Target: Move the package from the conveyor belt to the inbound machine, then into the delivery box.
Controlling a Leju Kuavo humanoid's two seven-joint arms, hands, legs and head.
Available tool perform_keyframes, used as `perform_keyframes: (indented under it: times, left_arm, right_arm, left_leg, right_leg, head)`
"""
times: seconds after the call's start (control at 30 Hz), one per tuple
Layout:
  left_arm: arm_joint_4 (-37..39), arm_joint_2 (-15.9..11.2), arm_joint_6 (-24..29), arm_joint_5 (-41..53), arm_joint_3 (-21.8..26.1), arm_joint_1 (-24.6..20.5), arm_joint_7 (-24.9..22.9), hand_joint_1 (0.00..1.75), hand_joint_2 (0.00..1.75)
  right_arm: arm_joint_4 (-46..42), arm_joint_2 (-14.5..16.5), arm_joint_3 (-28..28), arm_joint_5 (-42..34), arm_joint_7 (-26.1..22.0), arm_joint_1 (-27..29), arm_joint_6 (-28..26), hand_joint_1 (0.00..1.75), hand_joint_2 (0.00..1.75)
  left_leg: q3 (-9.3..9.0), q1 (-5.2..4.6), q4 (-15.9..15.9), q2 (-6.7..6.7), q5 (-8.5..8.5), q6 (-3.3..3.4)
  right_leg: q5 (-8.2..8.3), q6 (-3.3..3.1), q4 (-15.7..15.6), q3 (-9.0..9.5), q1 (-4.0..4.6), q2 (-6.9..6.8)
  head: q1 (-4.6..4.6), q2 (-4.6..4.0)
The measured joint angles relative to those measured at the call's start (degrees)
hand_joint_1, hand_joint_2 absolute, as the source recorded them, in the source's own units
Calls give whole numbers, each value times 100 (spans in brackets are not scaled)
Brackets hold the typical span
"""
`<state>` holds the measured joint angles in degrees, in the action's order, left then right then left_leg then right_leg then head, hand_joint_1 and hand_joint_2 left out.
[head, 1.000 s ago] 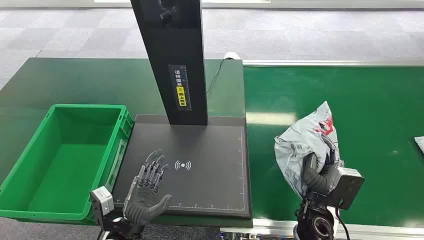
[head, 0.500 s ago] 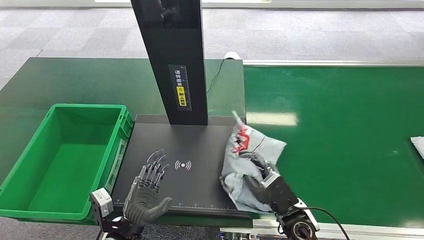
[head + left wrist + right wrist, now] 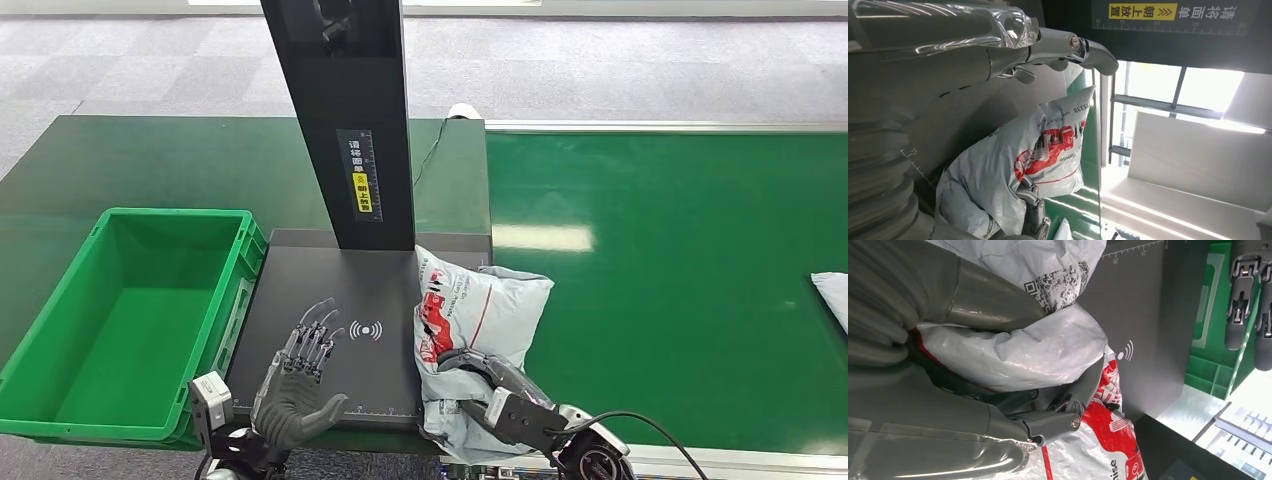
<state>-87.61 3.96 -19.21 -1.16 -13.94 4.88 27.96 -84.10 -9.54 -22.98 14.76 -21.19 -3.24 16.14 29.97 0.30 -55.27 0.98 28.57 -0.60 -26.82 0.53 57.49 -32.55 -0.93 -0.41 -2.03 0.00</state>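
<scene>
Gripping the package (image 3: 470,320), the right hand (image 3: 478,375) sets it on the scanner pad's (image 3: 330,280) right edge, overhanging the belt (image 3: 680,250). Left hand (image 3: 297,385) hovers with fingers spread over bare pad near the crate (image 3: 60,330). Right wrist view reveals a QR label (image 3: 1058,280).

two grey packages (image 3: 478,305), one green crate (image 3: 60,330), two robot hands (image 3: 300,385)

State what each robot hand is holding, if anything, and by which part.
The right robot hand grips the grey package by its near, crumpled end. The left robot hand holds nothing, fingers spread over the black scanner plate.
</scene>
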Motion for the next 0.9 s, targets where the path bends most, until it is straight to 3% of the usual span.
perform_keyframes:
  times: [0.13,0.27,0.33,0.53,0.9]
  left_arm:
    - [5,-1,-16,-1,2,-8,0,0,175]
    - [54,-3,-84,-22,14,-145,0,0,175]
    - [76,-4,-101,-41,31,-208,-1,0,175]
    - [98,1,-149,-68,56,-276,-17,0,175]
    - [140,2,-164,-79,62,-297,-20,0,175]
  right_arm:
    - [36,-67,-74,-3,-104,-63,220,175,175]
    - [187,-356,-452,-266,-968,-331,1630,175,175]
    - [253,-408,-559,-507,-1215,-392,1996,175,175]
    - [321,-329,-570,-1251,-1226,-533,2315,175,175]
    - [364,-264,-556,-1294,-1206,-581,2354,175,175]
  left_leg:
    - [0,0,0,2,0,0]
    - [-3,-1,-1,1,-1,0]
    - [-2,-2,-1,-2,-1,0]
    - [-2,0,-1,-2,-1,0]
    - [-1,-1,-1,-2,-1,0]
  right_leg:
    - [0,0,0,1,0,1]
    - [1,0,0,5,-1,1]
    - [1,0,0,6,-1,0]
    - [1,0,0,5,0,0]
    - [1,0,0,4,-1,0]
  head:
    - [0,0]
    - [1,0]
    - [-1,0]
    - [-1,0]
    - [1,0]
